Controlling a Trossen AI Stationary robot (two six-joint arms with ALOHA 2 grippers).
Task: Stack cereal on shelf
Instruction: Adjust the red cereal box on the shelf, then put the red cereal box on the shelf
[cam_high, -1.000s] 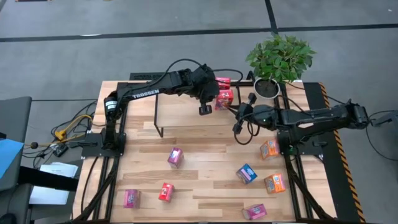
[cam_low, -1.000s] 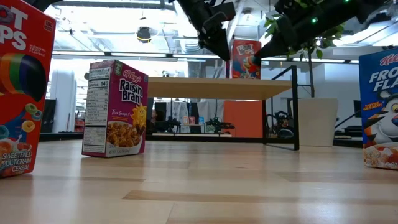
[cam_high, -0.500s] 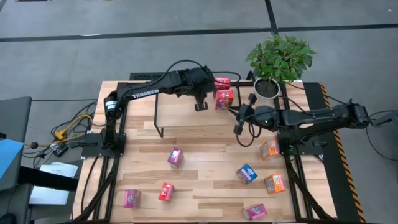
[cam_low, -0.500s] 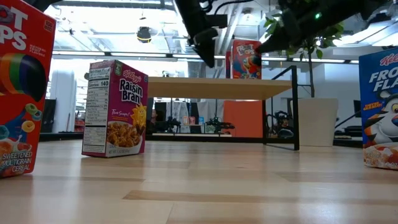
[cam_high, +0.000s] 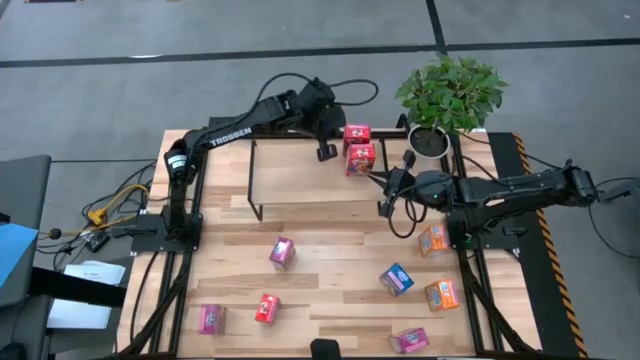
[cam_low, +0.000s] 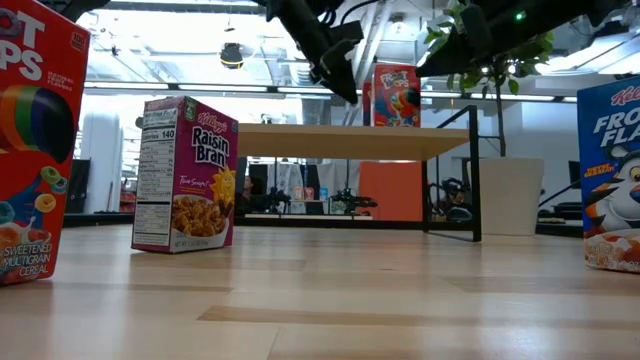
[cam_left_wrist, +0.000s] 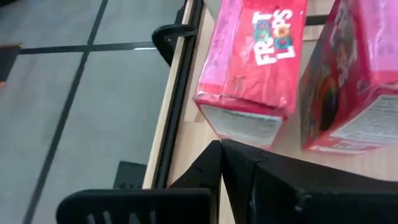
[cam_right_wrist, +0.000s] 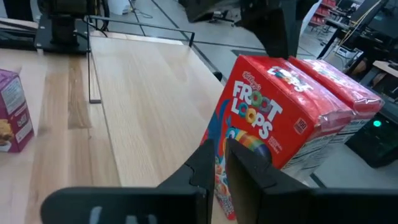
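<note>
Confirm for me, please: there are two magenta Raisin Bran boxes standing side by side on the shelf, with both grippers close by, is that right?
Not quite: the two boxes on the shelf are red Froot Loops boxes, not magenta Raisin Bran. The right wrist view shows the printed name, and the high view shows their red tops. The rest holds: they stand side by side, with the left gripper and right gripper close by.
</note>
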